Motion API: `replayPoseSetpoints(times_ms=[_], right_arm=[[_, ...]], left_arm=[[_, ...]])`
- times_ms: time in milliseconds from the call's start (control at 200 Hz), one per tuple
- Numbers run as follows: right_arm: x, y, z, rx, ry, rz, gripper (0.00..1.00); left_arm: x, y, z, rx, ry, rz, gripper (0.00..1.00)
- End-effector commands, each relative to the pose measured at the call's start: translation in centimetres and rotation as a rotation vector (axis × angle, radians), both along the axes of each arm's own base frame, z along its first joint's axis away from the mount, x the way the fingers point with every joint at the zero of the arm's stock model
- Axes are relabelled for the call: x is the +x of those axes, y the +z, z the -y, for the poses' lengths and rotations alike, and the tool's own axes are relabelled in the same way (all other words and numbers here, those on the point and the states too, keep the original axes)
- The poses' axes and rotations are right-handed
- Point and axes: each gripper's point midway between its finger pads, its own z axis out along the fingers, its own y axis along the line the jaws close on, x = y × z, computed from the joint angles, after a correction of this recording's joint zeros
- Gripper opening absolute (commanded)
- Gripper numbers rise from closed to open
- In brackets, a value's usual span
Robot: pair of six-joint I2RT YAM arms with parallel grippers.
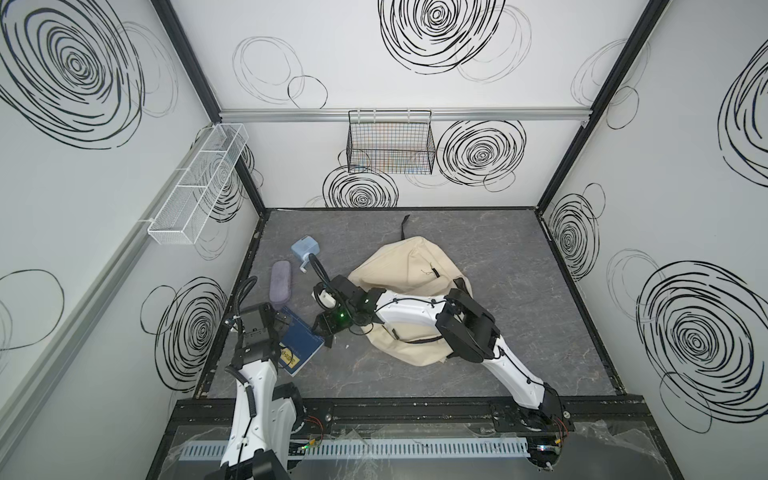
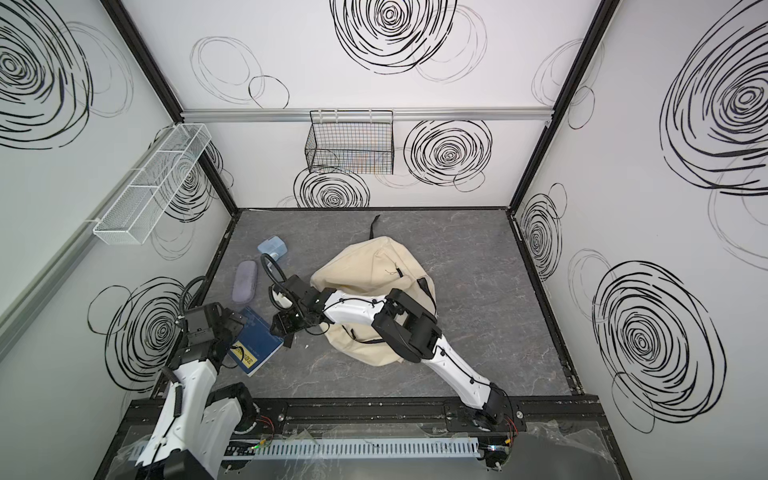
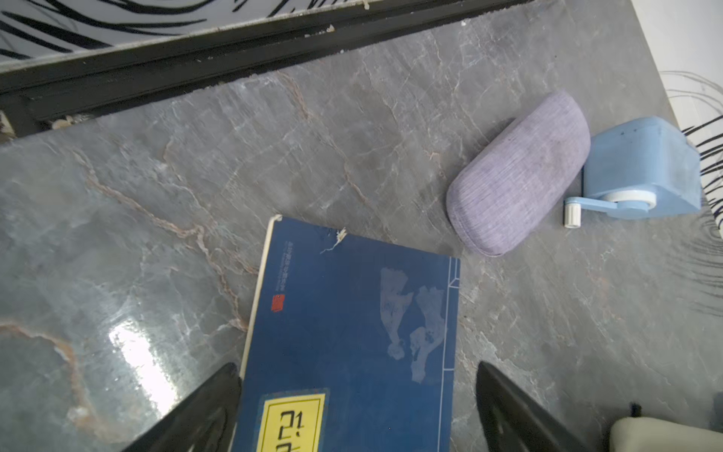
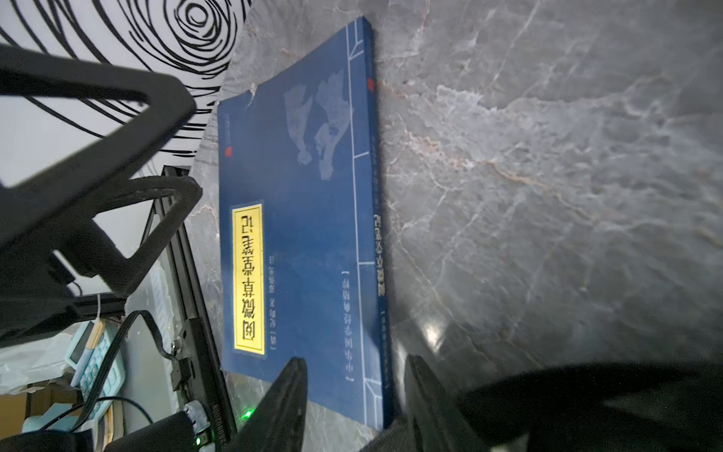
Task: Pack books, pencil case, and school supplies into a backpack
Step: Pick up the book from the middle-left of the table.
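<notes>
At 8 o'clock on the grey marbled table [image 1: 519,270], nearest the arms, the thin navy blue book with a yellow label strip [image 1: 303,337] lies flat. The left jaws stand wide apart over its middle. The right jaws, partly apart, straddle its spine edge and grip nothing. The floppy cream-beige fabric backpack [image 1: 415,266] slumps mid-table. At 9 o'clock lies the greyish purple oblong pencil case [image 1: 281,282], and the boxy light blue crank sharpener [image 1: 302,248] is just beyond at 10 o'clock.
</notes>
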Motion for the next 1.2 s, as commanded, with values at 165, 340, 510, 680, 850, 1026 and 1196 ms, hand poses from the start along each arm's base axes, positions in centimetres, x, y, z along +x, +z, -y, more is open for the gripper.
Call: replayPoseSetpoints(times_ms=[165,340,510,680,850,1026,1196], right_arm=[[-0.6,-2.1,-0.6,-0.061,0.059,-0.040,0.45],[-1.0,-2.9,-0.5,-0.074,0.069,-0.065,0.45],[-1.6,-3.4,-0.4,-0.073,0.086,-0.094,0.45],[-1.3,-3.3,-0.6,-0.065,0.087,-0.087,0.45],[-1.6,-4.7,-0.4,-0.086,0.096,-0.116,0.45],[-1.9,-5.4,-0.5,-0.090,0.110,-0.137,0.45],[-2.9,-5.5,-0.7,-0.080,0.145,-0.187,0.45]], left_arm=[[0.4,-2.2,0.3,0.007,0.017,0.009,0.96],[-0.1,-2.8,0.2,0.043,0.021,-0.036,0.96],[-0.5,-0.9,-0.6,0.092,0.066,-0.026,0.96],[-1.7,0.3,-1.6,0.138,0.140,-0.026,0.96],[-0.8,-2.0,-0.6,0.078,0.079,-0.037,0.96],[-0.6,-4.7,0.8,0.003,0.022,-0.081,0.96],[0.0,-4.9,1.6,-0.032,-0.010,-0.034,0.96]])
